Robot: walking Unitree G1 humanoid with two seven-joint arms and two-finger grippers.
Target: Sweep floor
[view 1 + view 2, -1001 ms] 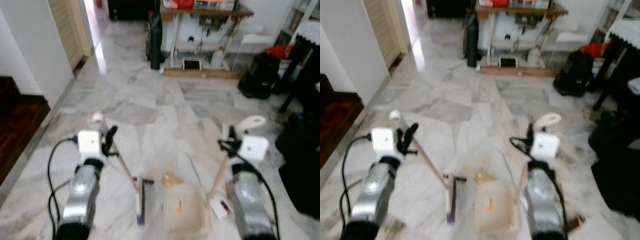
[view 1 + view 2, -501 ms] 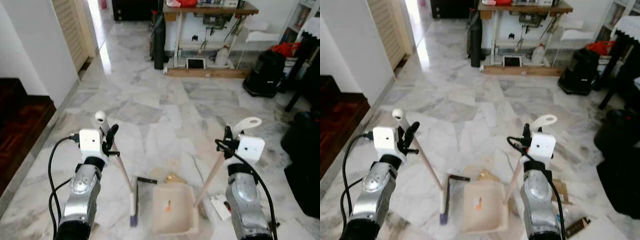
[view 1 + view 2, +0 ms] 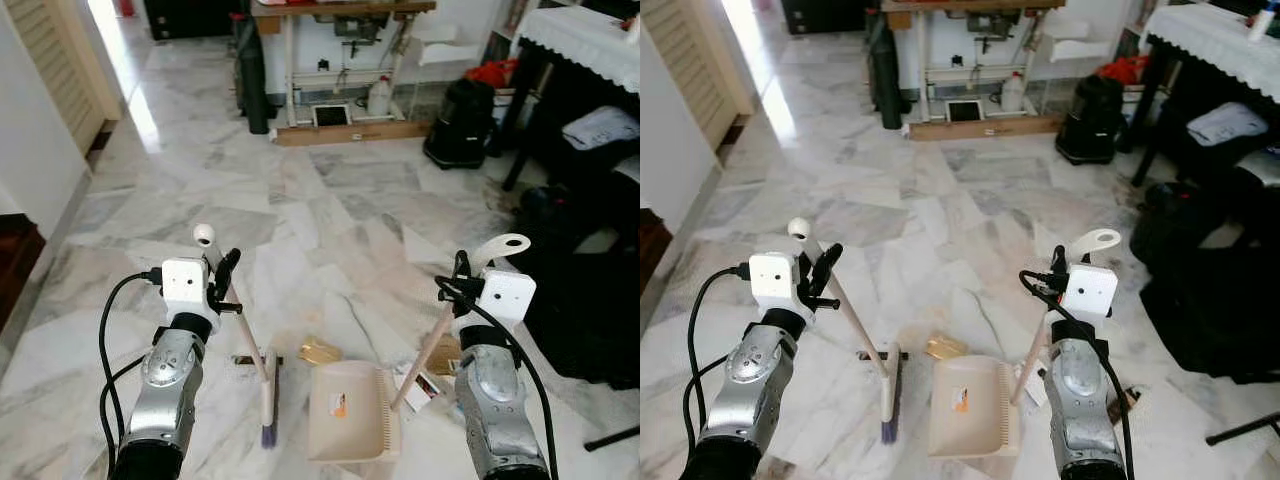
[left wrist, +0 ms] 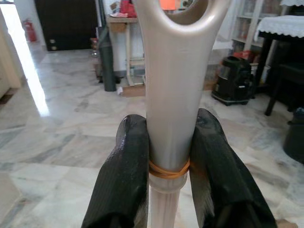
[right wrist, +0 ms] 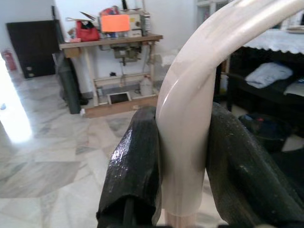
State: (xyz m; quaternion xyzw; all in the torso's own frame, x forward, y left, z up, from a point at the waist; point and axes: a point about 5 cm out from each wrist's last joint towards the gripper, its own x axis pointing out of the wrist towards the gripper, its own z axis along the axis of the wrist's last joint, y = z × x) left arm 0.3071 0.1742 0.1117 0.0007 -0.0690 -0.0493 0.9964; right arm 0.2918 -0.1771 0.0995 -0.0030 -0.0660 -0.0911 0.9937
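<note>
Left gripper (image 4: 166,156) clenched on the broom handle (image 3: 237,318), fingers (image 4: 126,175) pressed to either side of it; the broom head (image 3: 268,400) rests on the marble floor (image 3: 330,215) below and just inward of that gripper. Right gripper (image 5: 183,156) clamped on the dustpan handle (image 3: 1035,350), with the dustpan (image 3: 350,412) flat on the floor below and inward of it, beside the broom head. A yellowish scrap (image 3: 318,351) lies just beyond the pan's far edge, between the two grippers.
</note>
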